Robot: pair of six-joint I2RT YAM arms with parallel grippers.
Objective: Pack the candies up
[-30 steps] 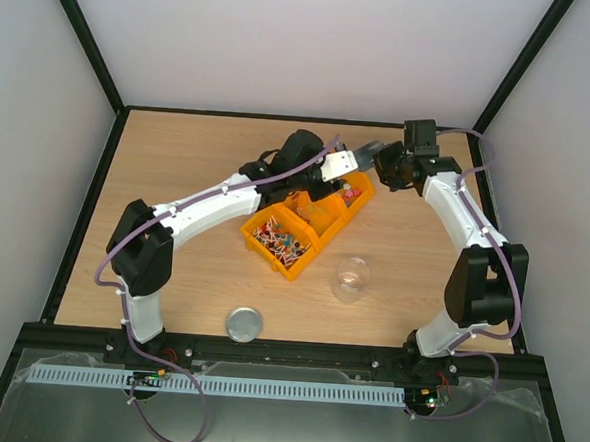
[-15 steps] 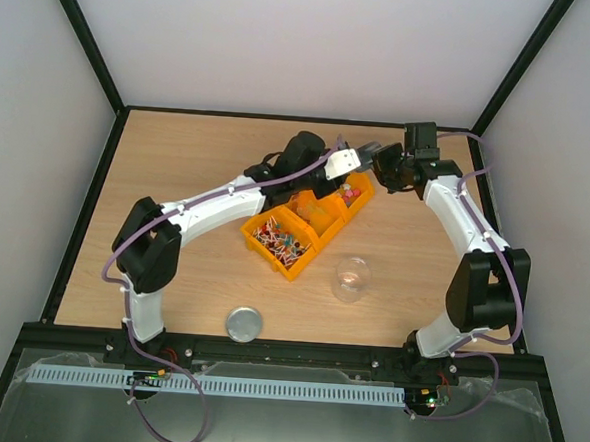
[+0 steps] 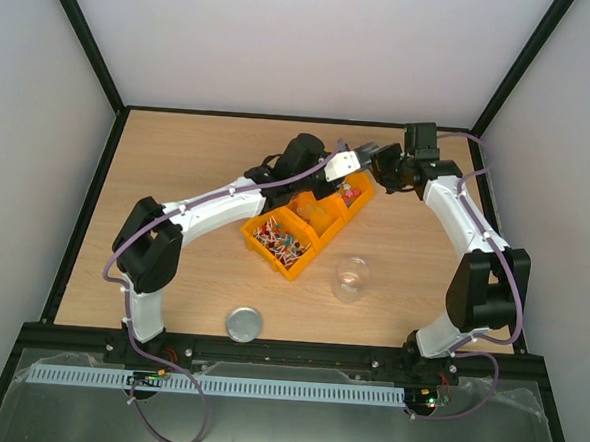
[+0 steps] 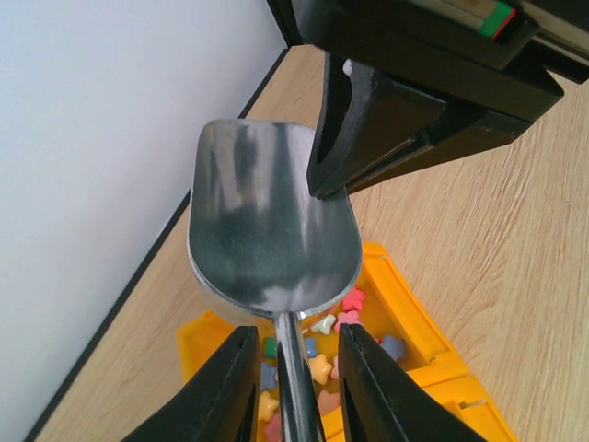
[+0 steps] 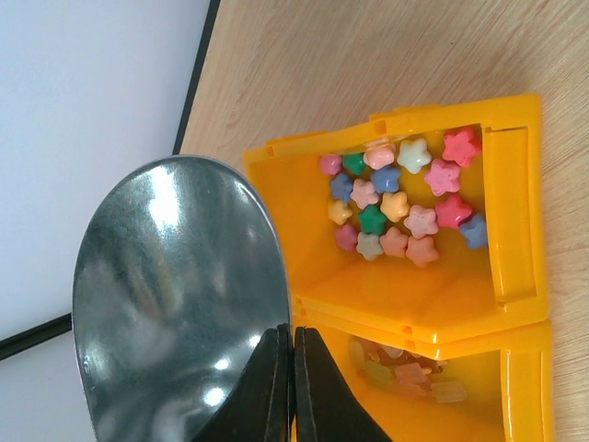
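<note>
My right hand (image 5: 293, 336), closed tight, pinches the rim of the scoop (image 4: 271, 221); my left hand (image 4: 296, 341), partly open, straddles the handle (image 4: 293, 391) without contact, so early release would drop it.

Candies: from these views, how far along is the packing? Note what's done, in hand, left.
Done: lid lies off the clear jar. In hand: right end effector pinches the scoop by its bowl; left end effector straddles its handle, jaws not closed. Left: candies sit in the yellow bin; jar looks empty.
</note>
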